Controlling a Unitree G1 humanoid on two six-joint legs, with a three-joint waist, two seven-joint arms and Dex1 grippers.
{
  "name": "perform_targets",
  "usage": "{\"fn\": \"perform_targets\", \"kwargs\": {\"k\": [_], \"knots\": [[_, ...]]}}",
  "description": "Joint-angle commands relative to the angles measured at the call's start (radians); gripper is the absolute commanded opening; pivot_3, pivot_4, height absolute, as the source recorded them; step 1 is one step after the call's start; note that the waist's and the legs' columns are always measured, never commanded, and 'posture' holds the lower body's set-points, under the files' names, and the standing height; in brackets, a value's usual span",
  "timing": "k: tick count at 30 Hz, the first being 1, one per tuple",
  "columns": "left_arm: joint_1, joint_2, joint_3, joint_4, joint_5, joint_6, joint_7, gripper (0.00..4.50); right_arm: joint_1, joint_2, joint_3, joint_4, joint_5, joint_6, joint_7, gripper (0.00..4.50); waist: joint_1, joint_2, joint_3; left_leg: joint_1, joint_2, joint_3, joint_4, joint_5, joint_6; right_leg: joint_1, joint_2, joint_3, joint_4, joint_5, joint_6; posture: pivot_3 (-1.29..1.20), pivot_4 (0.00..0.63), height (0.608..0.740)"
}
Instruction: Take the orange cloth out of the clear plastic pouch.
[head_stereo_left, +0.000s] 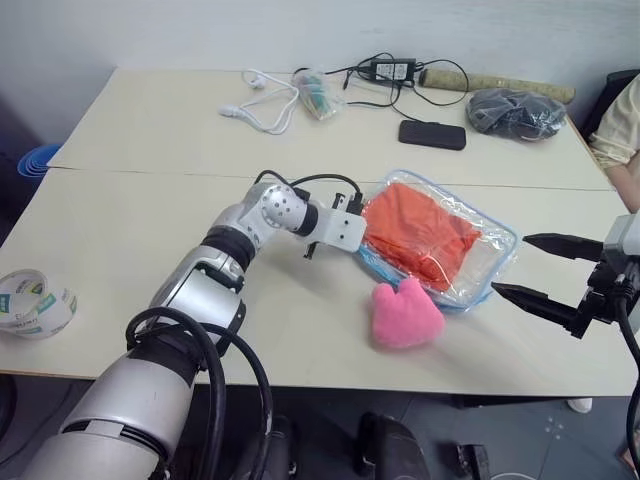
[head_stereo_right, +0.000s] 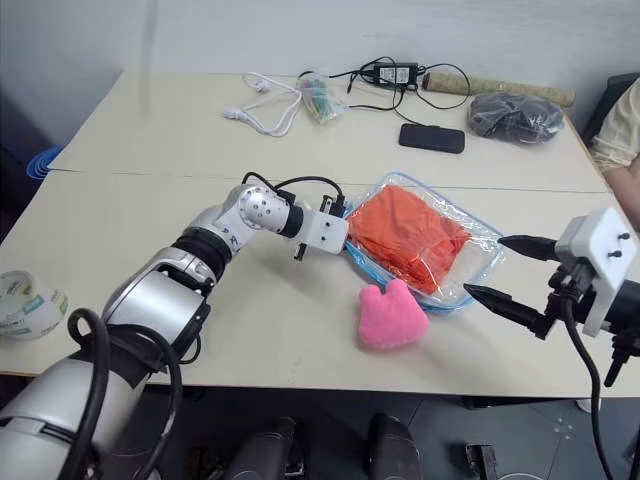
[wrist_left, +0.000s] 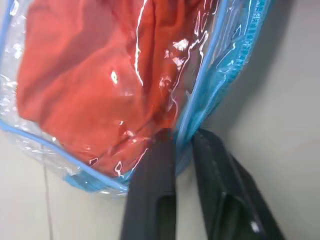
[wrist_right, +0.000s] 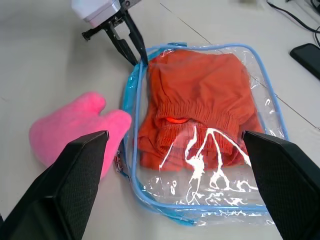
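Closest up, left pincer pressed together on the blue zipper edging of the clear plastic pouch, pinching that edge and nothing of the fabric as far as can be told. Orange cloth sitting fully inside the pouch, folded and wrinkly, pouch lying flat on the tabletop about mid-way across. Pink plush right beside the pouch's near edge, touching or nearly so, hard to say. Right pincer spread wide, hovering just off the pouch's far-right side, not touching anything. So, step-wise: looks like the anchoring bit, one side clamped so the pouch stays put or the opening can be pulled apart. Cloth not out yet, not even started. Next move probably needs the right pincer to find the open mouth and get onto the cloth itself rather than plastic. Can't tell for sure whether the zipper is open. Tape roll and the cables well apart, not in the way.
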Motion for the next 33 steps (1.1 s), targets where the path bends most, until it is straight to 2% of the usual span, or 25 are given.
{"fn": "perform_targets", "kwargs": {"k": [1, 5, 8, 10, 12, 19, 23, 26, 29, 33], "knots": [[0.091, 0.038, 0.044, -0.191, -0.051, 0.264, -0.092, 0.02, -0.027, -0.022, 0.023, 0.010, 0.011, -0.028, 0.013, 4.50, -0.002, 0.000, 0.000, 0.000, 0.000, 0.000, 0.000, 0.000, 0.000, 0.000, 0.000, 0.000, 0.000, 0.000, 0.000, 0.00, 0.150, 0.740], [0.313, 0.078, 0.105, -0.742, -0.074, 0.745, -0.147, 0.02, -0.054, -0.026, 0.064, 0.030, 0.008, -0.043, 0.026, 4.50, -0.016, 0.001, 0.000, 0.003, 0.001, -0.001, -0.001, 0.000, 0.000, 0.000, 0.000, 0.003, 0.002, 0.000, 0.000, 0.00, 0.150, 0.740], [0.459, 0.117, 0.115, -1.134, -0.006, 1.039, -0.157, 0.02, -0.091, -0.029, 0.121, 0.053, 0.004, -0.058, 0.038, 4.50, -0.020, 0.001, -0.001, 0.003, 0.003, -0.001, -0.001, 0.000, 0.000, 0.000, 0.001, 0.003, 0.002, 0.000, 0.000, 0.00, 0.150, 0.740], [0.540, 0.159, 0.104, -1.333, 0.037, 1.193, -0.180, 0.02, -0.128, -0.030, 0.163, 0.074, 0.001, -0.067, 0.047, 4.50, -0.019, 0.001, -0.001, 0.004, 0.002, 0.000, 0.000, 0.000, 0.000, 0.000, 0.001, 0.004, 0.002, 0.000, 0.000, 0.00, 0.150, 0.740], [0.587, 0.200, 0.086, -1.453, 0.070, 1.294, -0.194, 0.02, -0.150, -0.032, 0.190, 0.089, -0.002, -0.076, 0.058, 4.50, -0.017, 0.001, -0.001, 0.004, 0.004, 0.000, 0.000, 0.000, 0.000, 0.001, 0.001, 0.005, 0.003, 0.000, 0.000, 0.00, 0.150, 0.740], [0.708, 0.323, 0.058, -1.680, 0.130, 1.494, -0.176, 0.02, -0.213, -0.057, 0.267, 0.143, -0.009, -0.112, 0.131, 4.50, 0.001, 0.001, -0.001, 0.006, 0.005, 0.001, 0.001, -0.001, 0.000, 0.002, 0.000, 0.007, 0.002, 0.000, 0.000, 0.00, 0.150, 0.740], [0.715, 0.309, 0.074, -1.704, 0.098, 1.635, -0.147, 0.02, -0.274, -0.073, 0.322, 0.197, -0.019, -0.142, 0.186, 4.50, 0.000, 0.001, -0.001, 0.006, 0.005, 0.001, 0.001, -0.001, 0.000, 0.002, 0.001, 0.007, 0.003, 0.000, 0.000, 0.00, 0.150, 0.740], [0.708, 0.303, 0.067, -1.717, 0.072, 1.673, -0.122, 0.02, -0.329, -0.064, 0.372, 0.236, -0.041, -0.161, 0.195, 4.50, -0.002, 0.001, -0.001, 0.006, 0.006, 0.002, 0.001, -0.001, 0.000, 0.002, 0.001, 0.007, 0.003, 0.000, 0.000, 0.00, 0.150, 0.740], [0.720, 0.324, 0.048, -1.715, 0.074, 1.644, -0.079, 0.68, -0.350, -0.056, 0.410, 0.253, -0.062, -0.185, 0.211, 4.50, -0.001, 0.001, -0.001, 0.006, 0.006, 0.002, 0.001, -0.001, 0.000, 0.002, 0.001, 0.007, 0.003, 0.000, 0.000, 0.00, 0.150, 0.740], [0.750, 0.336, 0.072, -1.765, 0.032, 1.680, -0.066, 1.87, -0.355, -0.053, 0.429, 0.257, -0.063, -0.193, 0.225, 4.50, -0.001, 0.001, -0.001, 0.006, 0.006, 0.002, 0.001, -0.001, 0.000, 0.002, 0.000, 0.007, 0.003, 0.000, 0.000, 0.00, 0.150, 0.740]]}}
